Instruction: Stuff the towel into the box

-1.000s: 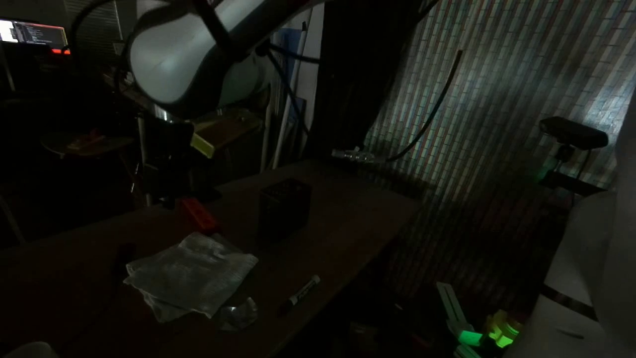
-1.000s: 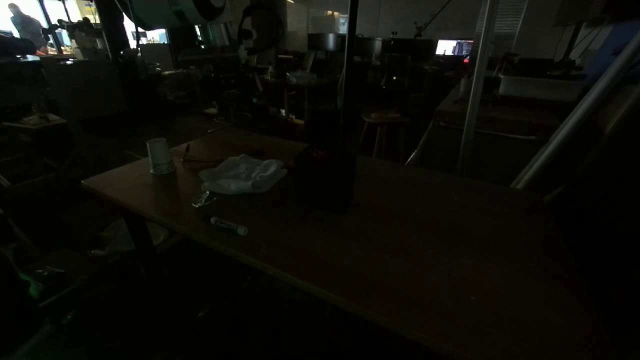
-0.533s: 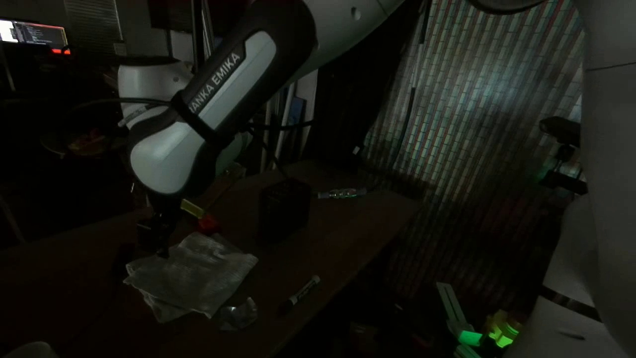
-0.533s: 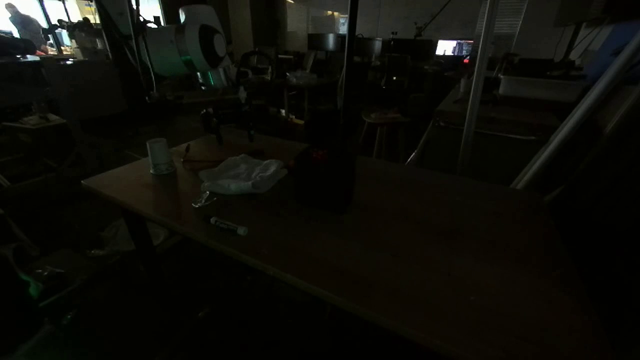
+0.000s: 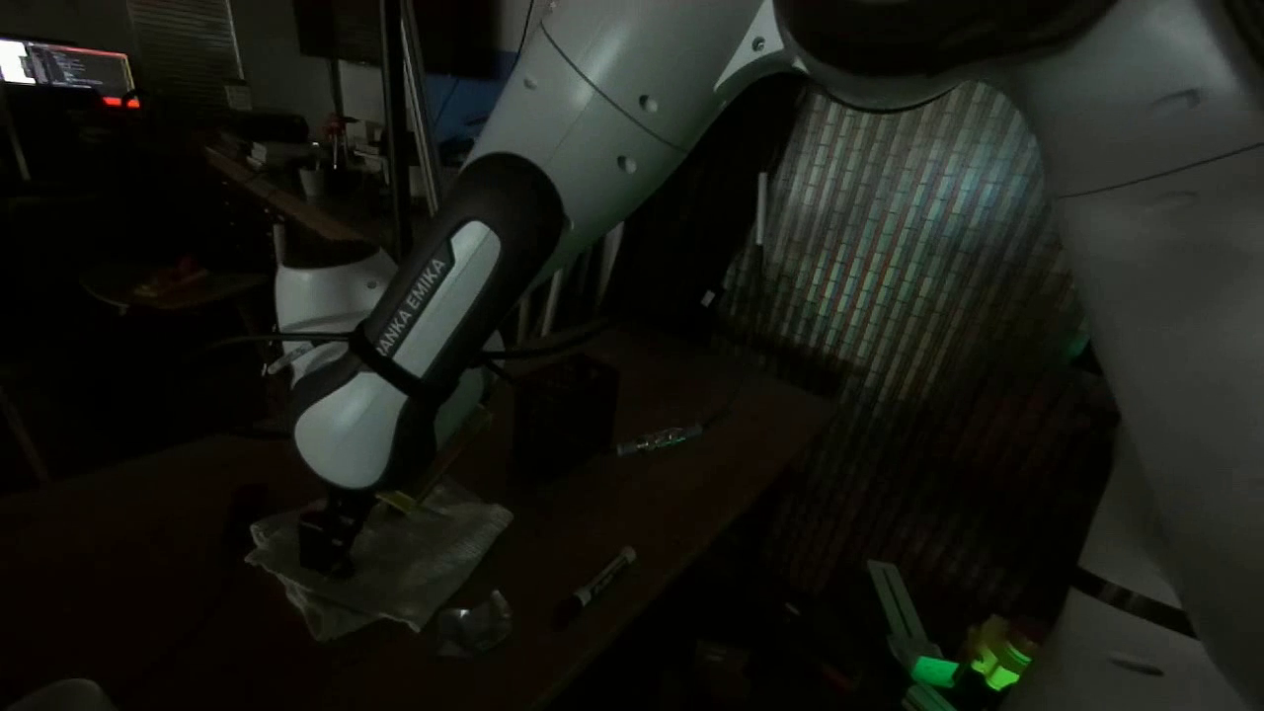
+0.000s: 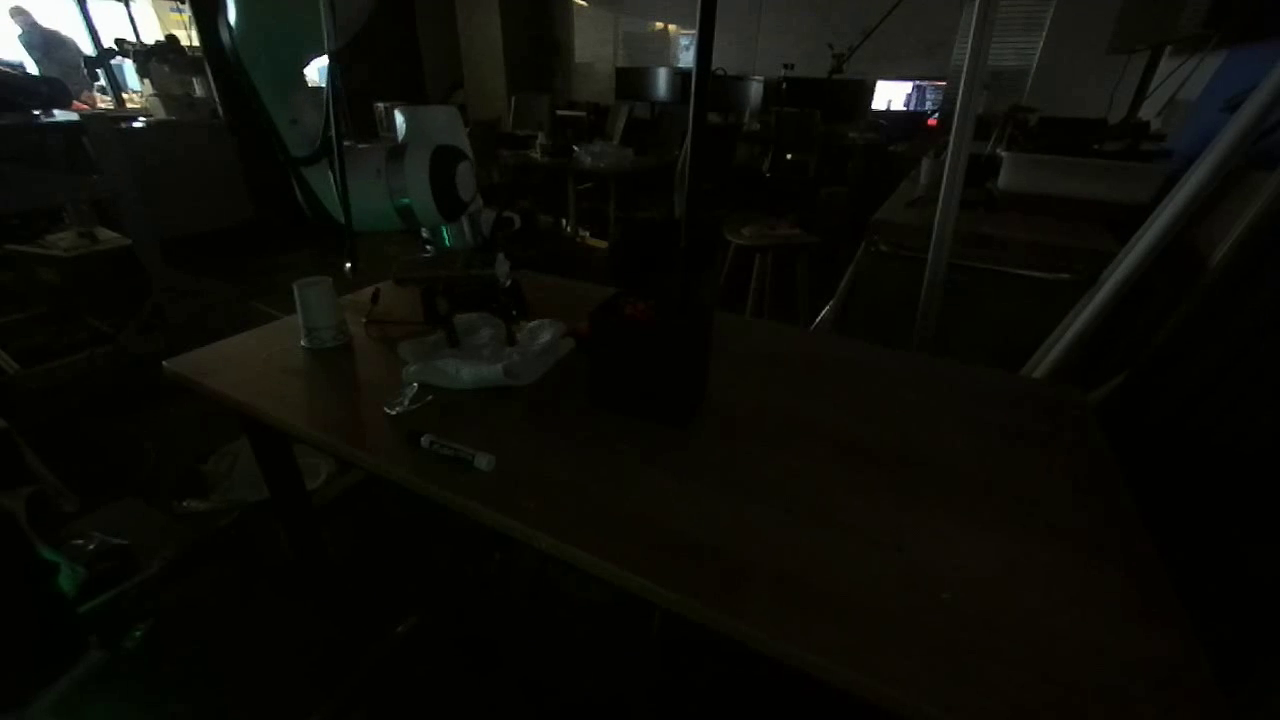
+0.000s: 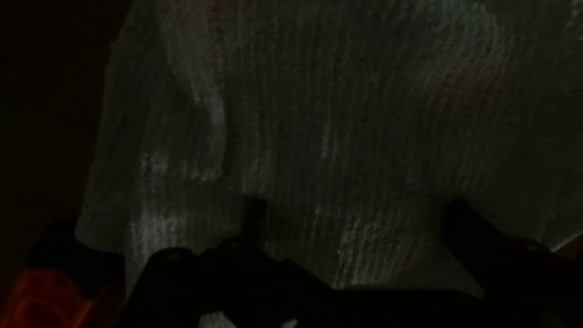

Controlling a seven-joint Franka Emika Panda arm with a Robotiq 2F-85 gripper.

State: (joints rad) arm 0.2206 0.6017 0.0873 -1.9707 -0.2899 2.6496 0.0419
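The towel [image 5: 434,568] is a pale grey-white, loosely folded cloth lying on the table; it also shows in an exterior view [image 6: 480,372] and fills most of the wrist view [image 7: 319,127]. The box [image 5: 565,415] is dark, stands upright beside the towel, and shows as a black block in an exterior view [image 6: 650,365]; its inside is too dark to make out. My gripper [image 7: 356,205] points down over the towel with its two fingers wide apart and nothing between them but towel surface below. The fingertips are at or just above the cloth; I cannot tell if they touch.
A marker [image 5: 602,581] and a crumpled clear wrapper [image 5: 474,624] lie near the table's edge. A white cup [image 6: 320,312] stands on the table [image 6: 800,480]. A red object with a black end [image 7: 45,296] lies beside the towel. The scene is very dark.
The arm has come down from high above the table, and the gripper has lowered from above the towel to its surface. Towel and box have not moved.
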